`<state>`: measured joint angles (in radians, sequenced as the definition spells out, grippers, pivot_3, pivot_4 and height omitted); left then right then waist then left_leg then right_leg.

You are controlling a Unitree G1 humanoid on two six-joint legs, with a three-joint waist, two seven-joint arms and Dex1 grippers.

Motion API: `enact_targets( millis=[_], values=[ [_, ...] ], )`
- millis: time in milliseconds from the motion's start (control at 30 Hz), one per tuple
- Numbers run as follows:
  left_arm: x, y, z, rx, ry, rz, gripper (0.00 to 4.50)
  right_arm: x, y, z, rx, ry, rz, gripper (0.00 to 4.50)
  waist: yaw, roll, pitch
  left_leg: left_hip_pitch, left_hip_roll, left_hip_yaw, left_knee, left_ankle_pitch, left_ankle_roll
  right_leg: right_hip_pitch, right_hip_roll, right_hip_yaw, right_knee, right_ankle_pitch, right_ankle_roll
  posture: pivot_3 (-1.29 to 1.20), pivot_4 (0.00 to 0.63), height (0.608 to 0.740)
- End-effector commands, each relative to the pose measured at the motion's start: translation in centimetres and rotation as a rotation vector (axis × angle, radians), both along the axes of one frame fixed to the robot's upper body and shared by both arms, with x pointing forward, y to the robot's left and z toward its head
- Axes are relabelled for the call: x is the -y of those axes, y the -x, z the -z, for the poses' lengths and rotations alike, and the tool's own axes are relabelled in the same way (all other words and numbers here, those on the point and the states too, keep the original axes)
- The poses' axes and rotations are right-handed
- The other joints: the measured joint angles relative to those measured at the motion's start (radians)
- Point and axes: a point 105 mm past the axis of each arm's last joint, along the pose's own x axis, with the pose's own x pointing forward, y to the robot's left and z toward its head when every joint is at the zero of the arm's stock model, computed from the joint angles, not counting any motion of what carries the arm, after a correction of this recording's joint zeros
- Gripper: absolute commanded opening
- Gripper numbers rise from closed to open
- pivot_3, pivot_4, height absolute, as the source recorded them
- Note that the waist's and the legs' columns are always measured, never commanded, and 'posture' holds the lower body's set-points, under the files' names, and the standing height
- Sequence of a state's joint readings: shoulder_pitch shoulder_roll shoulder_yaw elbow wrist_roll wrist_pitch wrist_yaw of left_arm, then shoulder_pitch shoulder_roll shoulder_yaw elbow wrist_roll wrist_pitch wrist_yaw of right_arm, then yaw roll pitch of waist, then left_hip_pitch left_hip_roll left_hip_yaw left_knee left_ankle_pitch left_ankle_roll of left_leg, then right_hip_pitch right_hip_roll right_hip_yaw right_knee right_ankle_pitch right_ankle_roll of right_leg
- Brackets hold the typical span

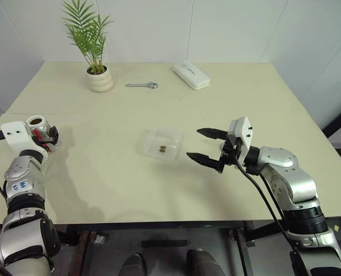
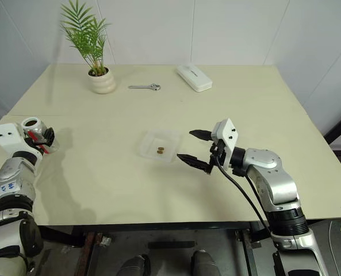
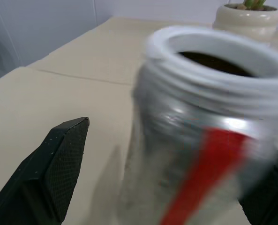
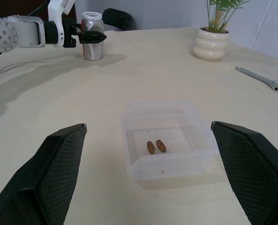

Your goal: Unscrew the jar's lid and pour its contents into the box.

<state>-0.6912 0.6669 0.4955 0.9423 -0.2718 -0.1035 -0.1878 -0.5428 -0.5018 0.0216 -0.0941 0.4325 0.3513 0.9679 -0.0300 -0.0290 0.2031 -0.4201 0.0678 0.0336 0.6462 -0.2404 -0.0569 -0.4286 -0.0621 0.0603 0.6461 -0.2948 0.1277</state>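
Observation:
The jar stands upright near the table's left edge, its white threaded mouth uncovered. The lid is out of view. My left gripper is open, one finger on each side of the jar, and a gap shows between the left finger and the jar's wall. The box, a shallow clear tray, lies mid-table with two small brown pieces of the contents in it. My right gripper hangs open just right of the box, pointing at it, with nothing between its fingers.
A white ribbed plant pot stands at the back left. A metal wrench and a white oblong case lie along the back. The table's front edge runs close below both arms.

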Motion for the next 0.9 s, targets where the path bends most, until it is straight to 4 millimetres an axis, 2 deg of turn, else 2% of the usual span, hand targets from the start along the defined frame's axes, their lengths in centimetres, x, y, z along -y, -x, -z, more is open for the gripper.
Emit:
enact_targets(
  millis=[33, 100, 300, 500, 633, 733, 900],
  values=[
    [-1.0, 1.3, -1.8, 0.076, -0.022, -0.032, 4.46, -0.6, 1.2, -2.0, 0.082, -0.025, -0.071, 4.5, 0.001, 0.0, 0.0, 0.0, 0.0, 0.0, 0.0, 0.0, 0.0, 0.0, 0.0, 0.0, 0.0, 0.0, 0.0, 0.0, 0.15, 0.74],
    [-1.2, 1.8, -1.8, 0.079, -0.048, -0.043, 4.46, -0.8, 1.4, -2.1, 0.087, -0.023, -0.089, 4.5, 0.002, 0.0, 0.0, 0.0, 0.0, 0.0, 0.0, 0.0, 0.0, 0.0, 0.0, 0.0, 0.0, 0.0, 0.0, 0.0, 0.15, 0.74],
    [-1.0, 3.4, -1.5, 0.067, -0.088, -0.016, 4.46, -2.0, 2.9, -4.3, 0.175, -0.067, -0.219, 4.5, 0.002, 0.0, 0.0, 0.001, 0.0, 0.0, 0.0, 0.0, 0.0, 0.0, 0.0, 0.0, 0.001, 0.001, -0.001, 0.0, 0.15, 0.74],
    [-0.6, 5.1, -1.6, 0.041, -0.134, 0.043, 4.46, -2.4, 3.5, -5.0, 0.201, -0.081, -0.292, 4.5, 0.001, -0.001, -0.001, 0.001, 0.0, 0.0, 0.0, 0.0, 0.0, 0.0, 0.0, 0.0, 0.0, 0.001, -0.001, 0.0, 0.15, 0.74],
    [0.5, 6.1, -1.1, 0.003, -0.202, 0.1, 4.46, -1.8, 3.0, -4.6, 0.195, -0.064, -0.284, 4.5, 0.0, -0.001, -0.001, 0.001, 0.001, 0.0, -0.001, 0.0, 0.0, 0.0, 0.0, 0.0, 0.0, 0.001, -0.001, 0.0, 0.15, 0.74],
    [0.6, 7.7, -1.6, -0.008, -0.262, 0.115, 4.46, -0.9, 2.6, -4.5, 0.175, -0.051, -0.254, 4.5, 0.0, -0.001, -0.001, 0.001, 0.001, 0.001, -0.001, 0.0, 0.0, 0.0, -0.001, 0.0, -0.001, 0.001, -0.002, 0.0, 0.15, 0.74],
    [1.1, 8.7, -1.6, -0.066, -0.284, 0.16, 4.46, 0.3, 2.0, -4.7, 0.167, -0.047, -0.211, 4.5, 0.0, -0.001, -0.001, 0.002, 0.001, 0.001, -0.002, -0.001, 0.0, 0.0, -0.001, 0.0, -0.001, 0.001, -0.003, 0.0, 0.15, 0.74]
  ],
)
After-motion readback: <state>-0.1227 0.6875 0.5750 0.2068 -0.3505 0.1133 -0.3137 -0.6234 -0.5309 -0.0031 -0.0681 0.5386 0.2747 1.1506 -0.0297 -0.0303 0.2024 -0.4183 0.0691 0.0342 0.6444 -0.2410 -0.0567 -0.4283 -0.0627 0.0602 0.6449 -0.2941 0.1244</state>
